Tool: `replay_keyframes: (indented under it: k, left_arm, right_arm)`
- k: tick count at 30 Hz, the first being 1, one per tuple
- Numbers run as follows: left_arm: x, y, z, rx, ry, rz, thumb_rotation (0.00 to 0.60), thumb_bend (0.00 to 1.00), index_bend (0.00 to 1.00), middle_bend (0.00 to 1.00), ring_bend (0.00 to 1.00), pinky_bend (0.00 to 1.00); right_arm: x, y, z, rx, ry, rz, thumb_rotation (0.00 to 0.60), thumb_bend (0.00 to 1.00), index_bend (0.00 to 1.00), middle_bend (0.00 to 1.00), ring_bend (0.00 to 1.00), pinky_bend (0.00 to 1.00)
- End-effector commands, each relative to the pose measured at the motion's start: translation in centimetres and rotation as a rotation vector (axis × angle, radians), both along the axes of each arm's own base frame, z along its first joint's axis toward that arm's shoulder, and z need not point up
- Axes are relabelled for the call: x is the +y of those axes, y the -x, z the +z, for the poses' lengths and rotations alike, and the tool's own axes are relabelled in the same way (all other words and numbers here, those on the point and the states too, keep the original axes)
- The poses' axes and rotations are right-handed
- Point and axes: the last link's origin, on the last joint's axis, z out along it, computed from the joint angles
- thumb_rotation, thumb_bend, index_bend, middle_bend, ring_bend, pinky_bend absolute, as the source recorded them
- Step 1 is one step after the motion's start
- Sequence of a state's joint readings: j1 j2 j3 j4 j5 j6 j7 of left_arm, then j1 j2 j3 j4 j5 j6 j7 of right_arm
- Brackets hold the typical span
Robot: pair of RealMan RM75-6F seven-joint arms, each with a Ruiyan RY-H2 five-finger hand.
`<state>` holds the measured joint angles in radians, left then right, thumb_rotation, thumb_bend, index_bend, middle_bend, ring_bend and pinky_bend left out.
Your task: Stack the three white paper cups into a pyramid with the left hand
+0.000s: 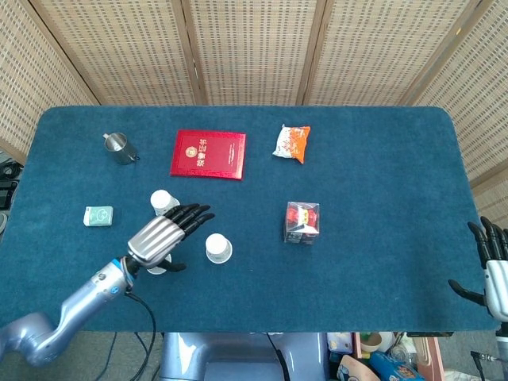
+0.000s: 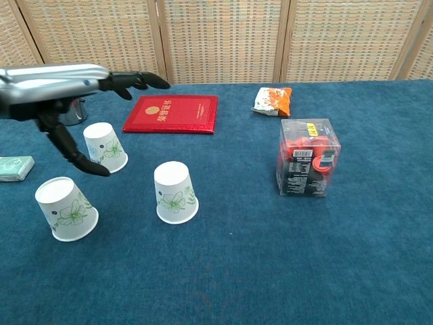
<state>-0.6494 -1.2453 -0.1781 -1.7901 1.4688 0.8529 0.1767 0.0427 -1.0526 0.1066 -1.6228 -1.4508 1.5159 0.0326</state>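
Three white paper cups with green flower prints stand upside down on the blue table. The far cup (image 2: 105, 147) (image 1: 162, 201), the middle cup (image 2: 176, 192) (image 1: 218, 248) and the near-left cup (image 2: 65, 208) stand apart from each other. My left hand (image 1: 168, 230) (image 2: 67, 84) hovers open above them, fingers stretched out flat and thumb hanging down. In the head view it covers most of the near-left cup (image 1: 157, 271). My right hand (image 1: 492, 274) hovers open by the table's right front edge.
A red booklet (image 1: 208, 154) lies behind the cups. A metal cup (image 1: 120, 148) stands at the far left, a small teal pack (image 1: 98, 215) at the left. A snack packet (image 1: 292, 143) and a clear box (image 1: 302, 222) sit to the right.
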Motion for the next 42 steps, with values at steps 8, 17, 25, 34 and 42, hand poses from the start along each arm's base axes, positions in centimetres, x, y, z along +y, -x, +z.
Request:
replay_keyframes:
  k: [8,17,25,34,42]
  left_arm:
    - [2.6,-2.7,-5.3,0.067,0.030,0.027,0.600,0.03,0.14,0.17,0.17,0.21]
    - [2.8,-2.4,-7.5,0.104,0.034,0.059,0.600,0.03,0.27,0.29,0.28,0.31]
    - [3.2,-2.5,-8.8,0.107,-0.004,0.115,0.600,0.04,0.37,0.43,0.40,0.41]
    - [3.1,-2.7,-9.1,0.099,0.014,0.148,0.600,0.06,0.50,0.52,0.49,0.45]
    - [2.8,-1.4,-6.5,0.091,-0.005,0.162,0.600,0.06,0.51,0.53,0.49,0.45]
  right_arm:
    - [-0.3,0.4,0.4,-0.018,0.004,-0.012,0.600,0.00,0.00,0.00,0.00,0.00]
    - [-0.4,0.6,0.7,-0.031,0.009,-0.018,0.600,0.00,0.00,0.00,0.00,0.00]
    - [-0.5,0.8,0.6,-0.042,0.004,-0.020,0.600,0.00,0.00,0.00,0.00,0.00]
    - [-0.5,0.8,0.6,-0.048,-0.002,-0.023,0.600,0.00,0.00,0.00,0.00,0.00]
    - [-0.4,0.8,0.4,-0.048,-0.014,-0.023,0.600,0.00,0.00,0.00,0.00,0.00]
